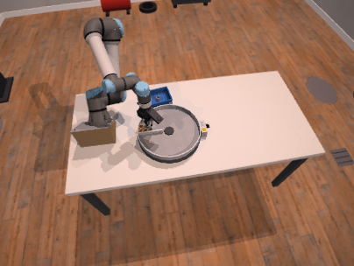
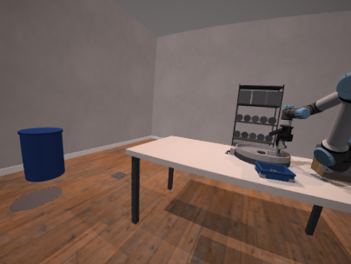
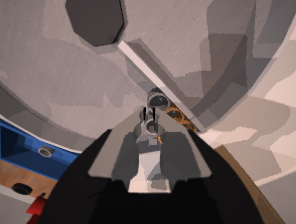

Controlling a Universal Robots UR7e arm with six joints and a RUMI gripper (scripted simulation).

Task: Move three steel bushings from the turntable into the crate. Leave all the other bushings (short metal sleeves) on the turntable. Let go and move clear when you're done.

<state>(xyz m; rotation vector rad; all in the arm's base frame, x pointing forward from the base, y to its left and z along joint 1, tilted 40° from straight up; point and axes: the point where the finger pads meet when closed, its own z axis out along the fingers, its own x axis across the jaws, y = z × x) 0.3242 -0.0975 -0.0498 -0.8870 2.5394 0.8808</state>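
Over the turntable (image 1: 184, 151) (image 2: 248, 156) (image 3: 75, 80), the claw (image 1: 149, 125) (image 2: 281, 148) (image 3: 149, 108) hovers, nearly closed.

Open passage over the turntable (image 1: 184, 127) (image 2: 243, 155) (image 3: 65, 85); its pale divider bar (image 1: 151, 132) (image 3: 155, 75) in the way beside the bushings (image 3: 159, 101).

Arm (image 1: 101, 54) (image 2: 339, 126): pale grey tubes, dark grey joints, light-blue caps
Gripper (image 1: 150, 116) (image 2: 284, 134) (image 3: 149, 108): black body, grey tapered fingers

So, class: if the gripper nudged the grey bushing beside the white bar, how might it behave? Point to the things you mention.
The bushing (image 3: 158, 101) looks like rigid metal, so it probably won't bend. Its round outer wall may let it roll if tipped. The bar (image 1: 151, 132) (image 3: 150, 70) would likely stop it sliding that way.
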